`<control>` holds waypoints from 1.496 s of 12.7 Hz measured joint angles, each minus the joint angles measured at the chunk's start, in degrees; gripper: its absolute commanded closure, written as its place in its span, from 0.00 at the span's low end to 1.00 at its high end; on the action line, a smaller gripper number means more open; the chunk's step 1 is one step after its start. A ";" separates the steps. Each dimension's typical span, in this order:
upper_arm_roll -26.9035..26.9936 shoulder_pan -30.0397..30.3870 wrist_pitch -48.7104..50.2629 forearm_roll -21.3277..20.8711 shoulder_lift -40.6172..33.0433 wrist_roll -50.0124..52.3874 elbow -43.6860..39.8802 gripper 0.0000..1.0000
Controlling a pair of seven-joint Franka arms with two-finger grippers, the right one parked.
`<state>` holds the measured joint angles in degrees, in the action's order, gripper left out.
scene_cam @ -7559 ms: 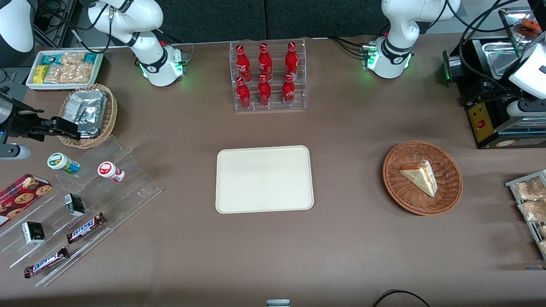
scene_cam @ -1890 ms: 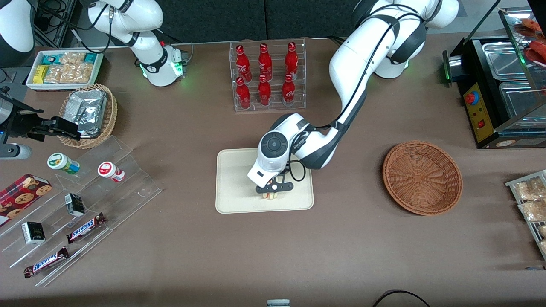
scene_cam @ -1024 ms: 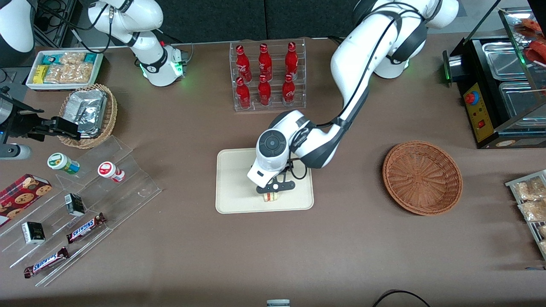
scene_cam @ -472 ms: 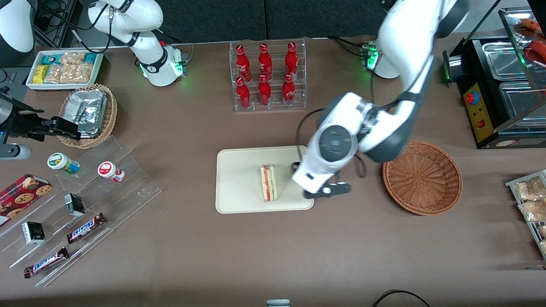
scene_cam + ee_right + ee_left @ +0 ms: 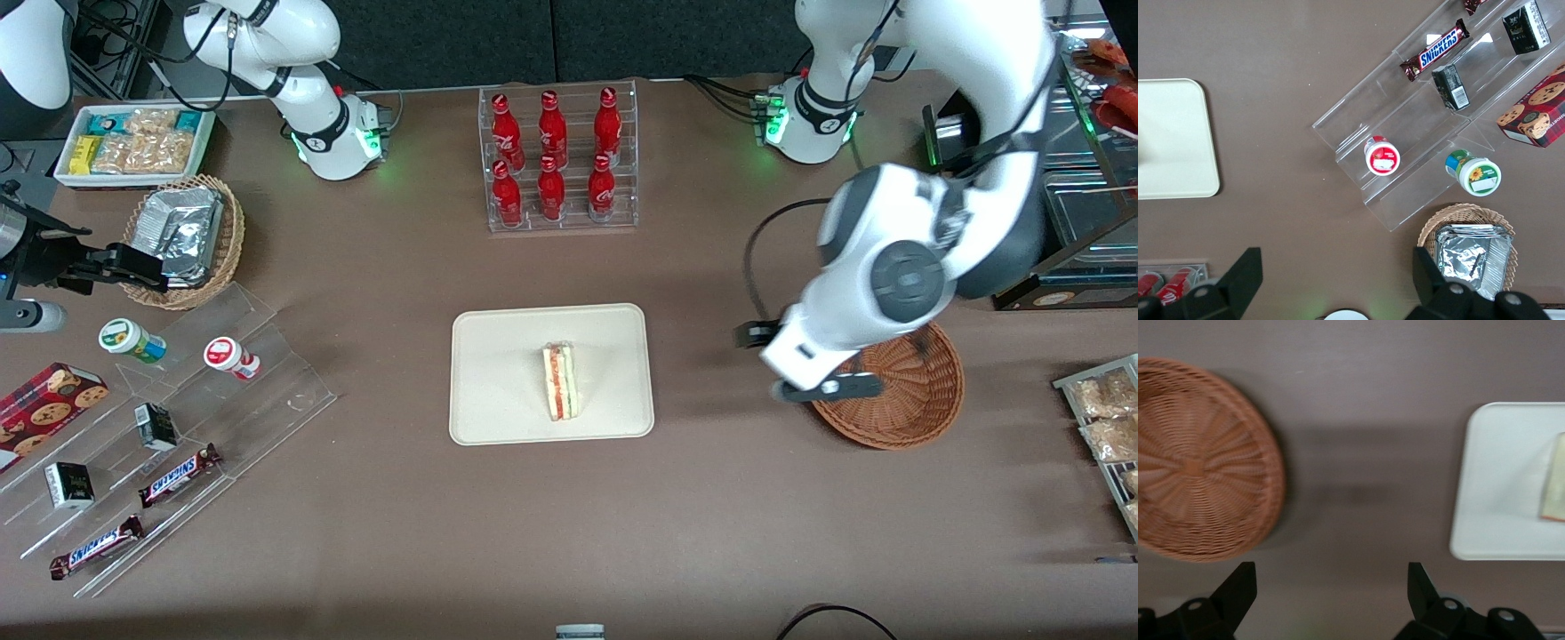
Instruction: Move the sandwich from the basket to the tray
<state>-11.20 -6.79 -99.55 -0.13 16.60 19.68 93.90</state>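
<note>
The gripper (image 5: 1328, 600) hangs in the air over bare table, its two fingers (image 5: 1238, 587) spread wide apart with nothing between them. It sits between the basket (image 5: 898, 400) and the tray (image 5: 498, 373) — just beside the basket's rim, well apart from the tray. In the front view the wrist overlaps the basket's edge on the side toward the tray. The basket near the gripper shows only bare reddish-brown wicker weave. The sandwich (image 5: 561, 382) stands on its edge on the tray, well away from the gripper, its red and green filling facing up. In the left wrist view only a pale corner of the sandwich (image 5: 1553, 480) shows on the tray (image 5: 1498, 480).
</note>
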 measured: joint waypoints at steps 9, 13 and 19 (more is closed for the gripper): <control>3.21 12.15 8.46 1.27 -21.29 -14.12 6.10 0.00; 3.98 12.18 9.83 1.26 -22.49 -14.71 3.69 0.00; 11.41 4.40 10.50 1.23 -22.47 -14.82 1.23 0.00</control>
<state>0.20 -2.40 -89.05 1.10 -5.88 4.86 95.13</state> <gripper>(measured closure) 0.000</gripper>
